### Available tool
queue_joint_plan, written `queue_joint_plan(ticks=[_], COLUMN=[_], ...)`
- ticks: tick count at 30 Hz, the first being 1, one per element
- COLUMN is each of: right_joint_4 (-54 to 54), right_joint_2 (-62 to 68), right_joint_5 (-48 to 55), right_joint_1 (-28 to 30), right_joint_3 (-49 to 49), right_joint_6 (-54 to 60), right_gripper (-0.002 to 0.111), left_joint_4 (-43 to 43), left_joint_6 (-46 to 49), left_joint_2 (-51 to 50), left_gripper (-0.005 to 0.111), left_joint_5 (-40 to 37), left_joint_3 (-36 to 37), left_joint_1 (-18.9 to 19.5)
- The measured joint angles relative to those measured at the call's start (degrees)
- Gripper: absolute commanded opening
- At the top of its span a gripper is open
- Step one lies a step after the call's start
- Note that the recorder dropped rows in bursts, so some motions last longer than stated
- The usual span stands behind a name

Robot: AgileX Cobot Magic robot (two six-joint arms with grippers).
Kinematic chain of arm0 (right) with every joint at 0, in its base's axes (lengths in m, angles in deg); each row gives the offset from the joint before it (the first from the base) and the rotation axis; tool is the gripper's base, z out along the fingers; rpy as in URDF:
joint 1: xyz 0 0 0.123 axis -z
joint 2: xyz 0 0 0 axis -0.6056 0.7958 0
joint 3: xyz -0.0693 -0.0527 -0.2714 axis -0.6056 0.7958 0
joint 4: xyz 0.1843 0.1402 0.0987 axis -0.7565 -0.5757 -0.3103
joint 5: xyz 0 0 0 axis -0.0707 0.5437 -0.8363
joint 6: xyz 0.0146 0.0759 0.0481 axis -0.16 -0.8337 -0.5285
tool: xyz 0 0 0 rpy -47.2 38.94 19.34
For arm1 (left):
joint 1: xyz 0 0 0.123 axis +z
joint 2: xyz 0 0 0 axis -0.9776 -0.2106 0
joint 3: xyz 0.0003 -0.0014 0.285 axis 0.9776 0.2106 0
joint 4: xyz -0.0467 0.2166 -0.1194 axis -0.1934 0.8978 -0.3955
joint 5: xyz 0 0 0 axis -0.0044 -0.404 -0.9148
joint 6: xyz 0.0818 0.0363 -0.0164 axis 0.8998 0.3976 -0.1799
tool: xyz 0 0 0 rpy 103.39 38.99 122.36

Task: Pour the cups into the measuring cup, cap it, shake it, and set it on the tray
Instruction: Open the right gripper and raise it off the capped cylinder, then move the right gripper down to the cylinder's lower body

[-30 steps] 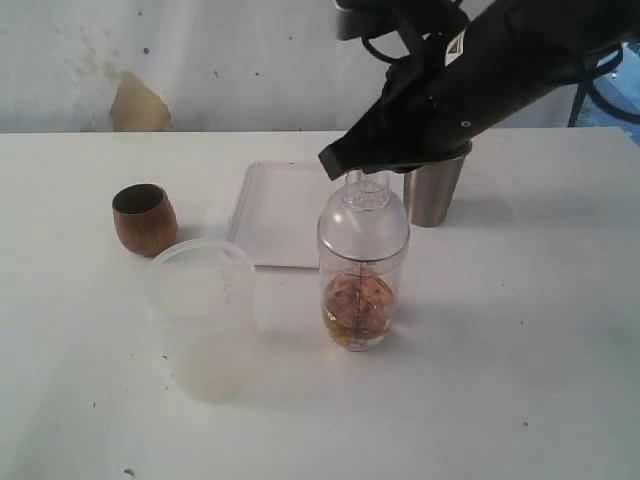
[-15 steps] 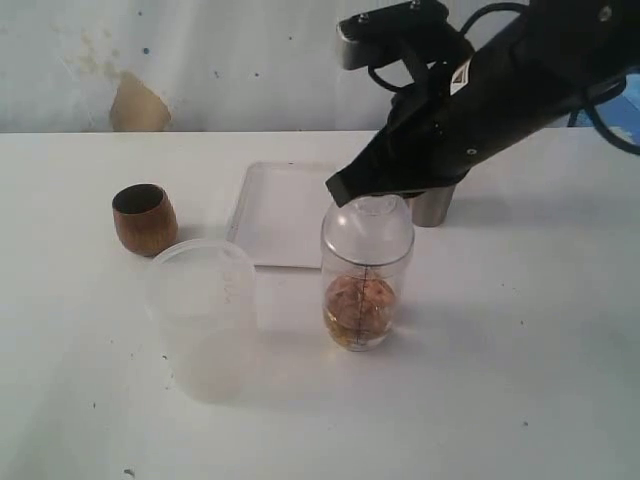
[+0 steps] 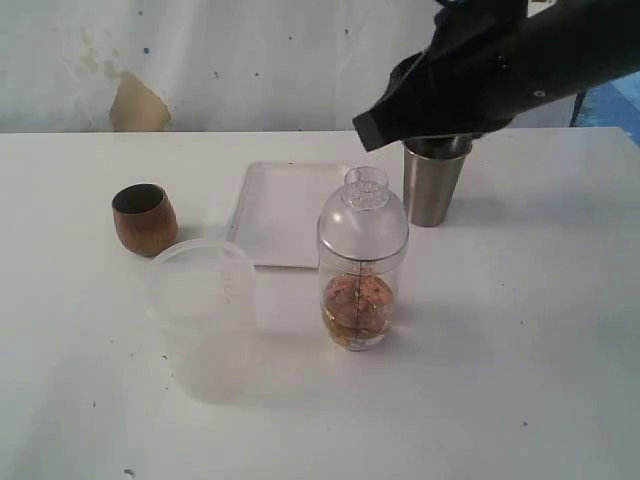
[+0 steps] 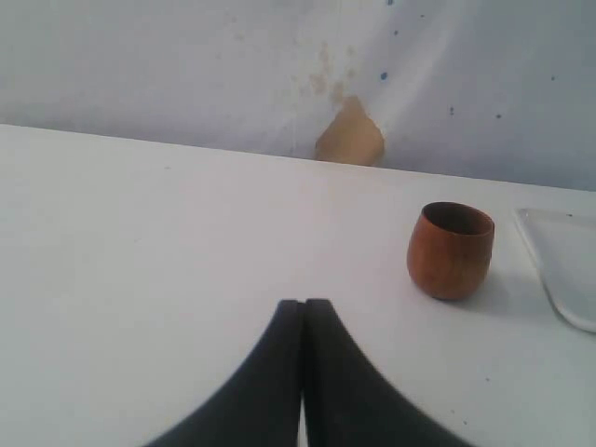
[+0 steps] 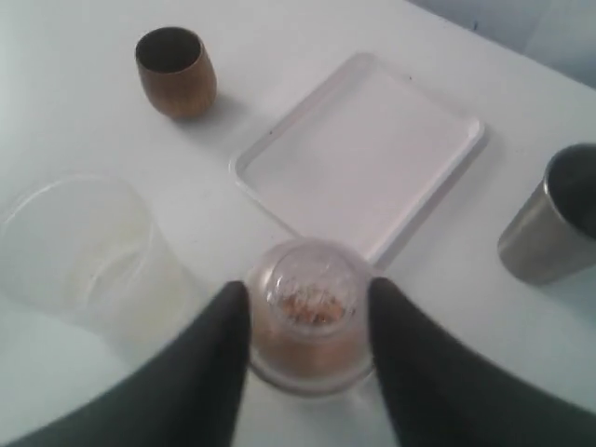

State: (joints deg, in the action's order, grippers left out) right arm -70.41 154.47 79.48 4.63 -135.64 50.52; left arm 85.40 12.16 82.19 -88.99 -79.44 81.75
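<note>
Standing upright near mid-table, the measuring cup (image 3: 363,265) had its clear domed cap (image 3: 364,205) on, w/ a brownish-orange clump (image 3: 358,303) at the bottom. Your right gripper (image 5: 307,291) hung above it, fingers (image 5: 223,345) apart. One sat to each side of the cap in the right wrist view, holding nothing. In the ext. view the arm sat up clear of the cap w/ a gap btwn them. Your left gripper (image 4: 303,368) was low over bare table (image 4: 140,242), fingers pressed together, nothing btwn them.

Around the cup: a frosted tub (image 3: 203,300) stood just beside it on the left of the ext. view, not touching as far as you could tell. The tray (image 3: 285,205) lay flat right behind the cup. The cup's shoulder overlapped the tray's front edge in that view, so contact couldn't be judged. The steel tumbler (image 3: 434,190) stood upright behind & to the right, near the tray's right end, its rim partly hidden by your right arm (image 3: 500,60). The wooden cup (image 3: 145,218) stood mouth up left of the tray, well apart from the measuring cup. The back wall (image 3: 250,60) carried a tan patch (image 3: 135,105) & a few blue specks.

Writing: a black graduated scale (image 3: 363,290) ran down the cup's side. A vertical line w/ a cross tick showed; figures were too small to read.
</note>
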Motion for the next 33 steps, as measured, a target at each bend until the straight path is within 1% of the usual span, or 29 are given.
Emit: queue_joint_plan(ticks=[2, 3, 5, 9, 14, 20, 26, 33], right_joint_4=[-0.5, -0.5, -0.4, -0.2, -0.4, -0.6, -1.5, -1.6], right_joint_2=[-1.7, -2.5, -3.2, -3.3, -4.1, -5.3, -6.9, -10.1], right_joint_5=[1.9, 2.5, 3.2, 3.4, -1.1, -5.0, -8.4, -13.3], right_joint_1=[0.0, 0.0, 0.0, 0.0, 0.0, 0.0, -1.1, -1.1], right_joint_3=[2.0, 3.6, 6.5, 11.0, 11.3, 11.3, 11.3, 13.3], right_joint_6=[-0.6, -1.0, -1.8, -3.5, -2.0, -2.6, -2.2, -2.0], right_gripper=[0.082, 0.087, 0.091, 0.092, 0.092, 0.097, 0.097, 0.098], left_joint_4=[0.0, 0.0, 0.0, 0.0, 0.0, 0.0, 0.0, 0.0], left_joint_6=[0.0, 0.0, 0.0, 0.0, 0.0, 0.0, 0.0, 0.0], left_joint_2=[0.0, 0.0, 0.0, 0.0, 0.0, 0.0, 0.0, 0.0], left_gripper=[0.0, 0.0, 0.0, 0.0, 0.0, 0.0, 0.0, 0.0], left_joint_5=[0.0, 0.0, 0.0, 0.0, 0.0, 0.0, 0.0, 0.0], left_joint_3=[0.0, 0.0, 0.0, 0.0, 0.0, 0.0, 0.0, 0.0], left_joint_1=[0.0, 0.0, 0.0, 0.0, 0.0, 0.0, 0.0, 0.0])
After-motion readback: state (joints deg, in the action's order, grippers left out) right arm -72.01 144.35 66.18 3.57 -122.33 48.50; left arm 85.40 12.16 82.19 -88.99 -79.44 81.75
